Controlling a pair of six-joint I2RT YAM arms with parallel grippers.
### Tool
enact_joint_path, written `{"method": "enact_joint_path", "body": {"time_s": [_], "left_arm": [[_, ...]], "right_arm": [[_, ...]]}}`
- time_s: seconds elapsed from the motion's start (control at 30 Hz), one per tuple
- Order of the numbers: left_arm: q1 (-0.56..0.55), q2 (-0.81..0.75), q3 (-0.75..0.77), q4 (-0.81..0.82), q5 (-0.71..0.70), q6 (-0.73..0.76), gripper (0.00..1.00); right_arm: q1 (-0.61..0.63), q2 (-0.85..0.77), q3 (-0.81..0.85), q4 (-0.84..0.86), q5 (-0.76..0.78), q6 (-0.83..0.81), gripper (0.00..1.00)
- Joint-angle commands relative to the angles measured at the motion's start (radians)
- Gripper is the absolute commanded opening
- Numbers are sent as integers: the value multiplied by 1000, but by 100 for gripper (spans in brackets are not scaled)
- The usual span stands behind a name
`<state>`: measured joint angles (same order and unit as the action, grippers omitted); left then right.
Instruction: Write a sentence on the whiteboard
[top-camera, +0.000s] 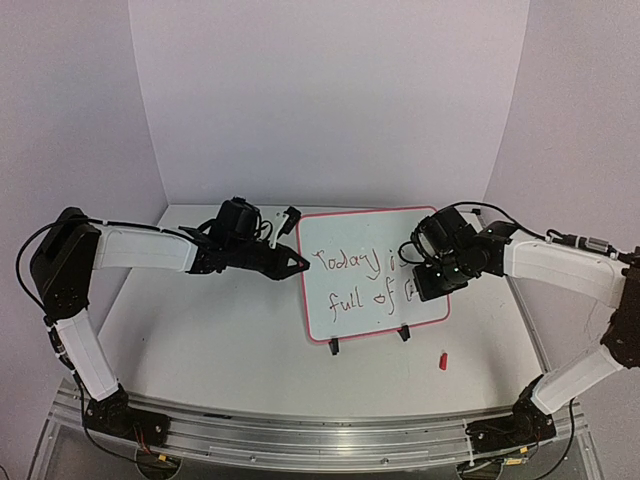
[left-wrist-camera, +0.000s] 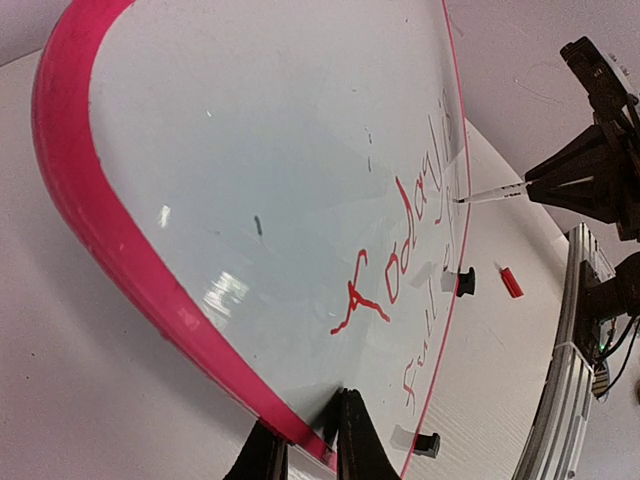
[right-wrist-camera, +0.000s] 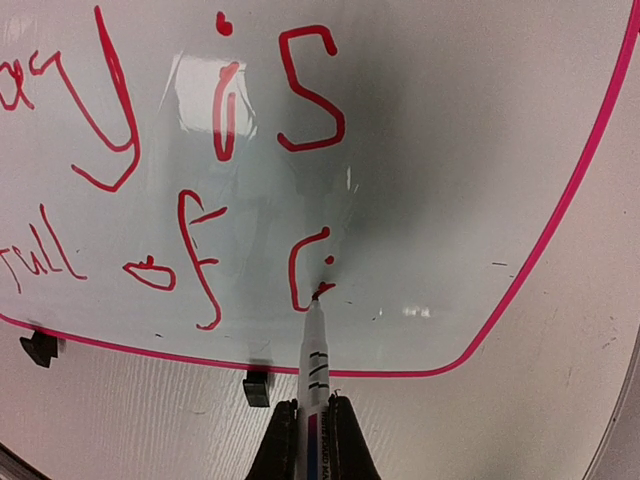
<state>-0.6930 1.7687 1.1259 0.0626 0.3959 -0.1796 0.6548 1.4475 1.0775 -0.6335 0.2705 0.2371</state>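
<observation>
I see the table (top-camera: 200, 340) with the whiteboard (top-camera: 360, 325) propped on it. The left gripper (left-wrist-camera: 310, 445) is pinched shut on the board's left edge. At the board's lower right, the right gripper (right-wrist-camera: 311, 410) is clamped tight round a marker (right-wrist-camera: 314, 350). Its tip touches the board just after "full of" in the red sentence (right-wrist-camera: 200, 250). A red cap (top-camera: 441, 360) lies on the table near the board's lower right corner.

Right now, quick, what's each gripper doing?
Left gripper: closed on the edge of the pink-framed glossy white whiteboard.
Right gripper: closed on the slim white red-ink marker, tip on the board.
</observation>
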Motion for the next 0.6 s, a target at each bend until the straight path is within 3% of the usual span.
{"method": "enact_joint_path", "body": {"time_s": [0.0,0.57], "left_arm": [[38,80,-11,-133,-370,157,0],[38,82,-19,-123,-376,157,0]], "right_arm": [[-7,15,-13,13,-7,8,0],[-9,11,24,-24,69,0,0]]}}
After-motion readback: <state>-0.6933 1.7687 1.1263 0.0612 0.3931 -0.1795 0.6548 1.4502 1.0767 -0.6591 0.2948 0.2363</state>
